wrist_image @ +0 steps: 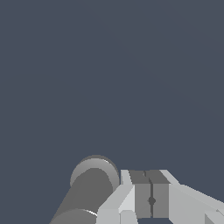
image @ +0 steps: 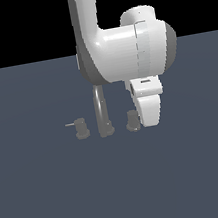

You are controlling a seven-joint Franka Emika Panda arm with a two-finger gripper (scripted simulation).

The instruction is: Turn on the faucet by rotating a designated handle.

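wrist view: gripper [wrist_image: 151,200], two grey pads pressed flat together, only a thin dark seam between them, nothing caught in the seam. pale finger bodies flank the pads on either side. a grey cylinder with a rounded cap, the handle [wrist_image: 89,188], lies just beside the closed fingers; whether it touches them cannot be told. everything behind is plain slate-blue floor [wrist_image: 109,78].

exterior view: a white tapered finger shows below the white hand housing [image: 148,105], which hangs low, the fingertip near floor level. housing sits at the exterior view's right end of the faucet [image: 101,111] and the right knob shows nearly whole, just left of the finger. its lever rod is not visible, covered by the finger.

arm: broad white wrist body [image: 131,51] with grey joint bands, above the faucet; a white link rises from it out of the upper edge of the picture.

faucet: dull grey, small, standing on the floor a little left of the housing. tall narrow arched spout in the middle, on a short base. two stubby knobs on flared bases, one either side of the spout, set apart from it.

left knob [image: 81,128]: stands free, well apart from the housing, thin rod pointing to the exterior view's left.

floor: flat slate-blue plane up to a straight horizon; black background [image: 15,26] above.
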